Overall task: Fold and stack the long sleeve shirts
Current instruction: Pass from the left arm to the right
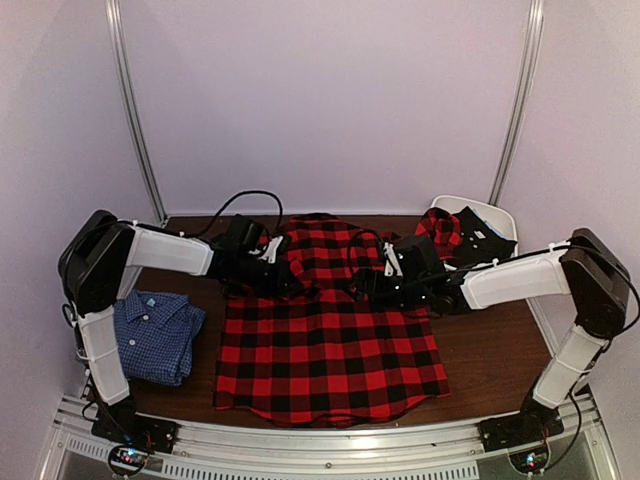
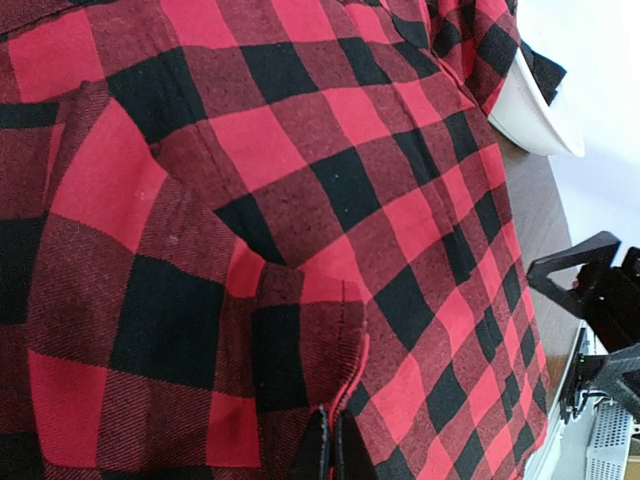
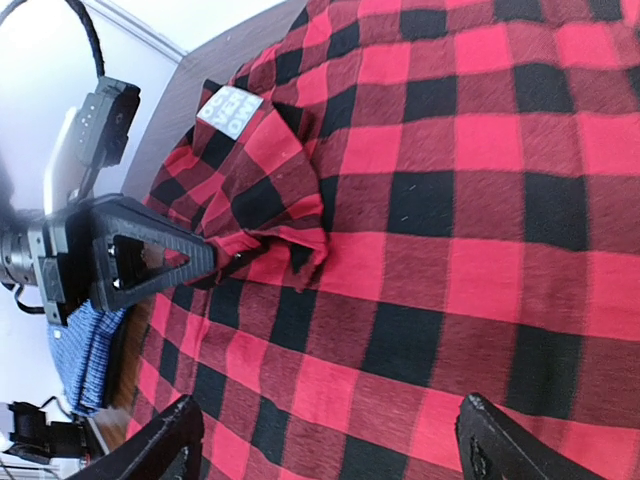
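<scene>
Brown counter (image 1: 490, 350) carries both shirts. Red-and-black plaid shirt (image 1: 325, 345) spread flat at centre. Blue checked shirt (image 1: 155, 335) folded at left, apart from plaid. Left end effector (image 2: 333, 445) clenched on raised plaid fold. Right end effector (image 3: 330, 440) released, fingers wide above plaid.

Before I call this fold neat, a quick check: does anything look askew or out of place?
The plaid shirt is rumpled at its top, where the left gripper pinches up a fold; plaid cloth also spills onto the white tray at far right.
</scene>
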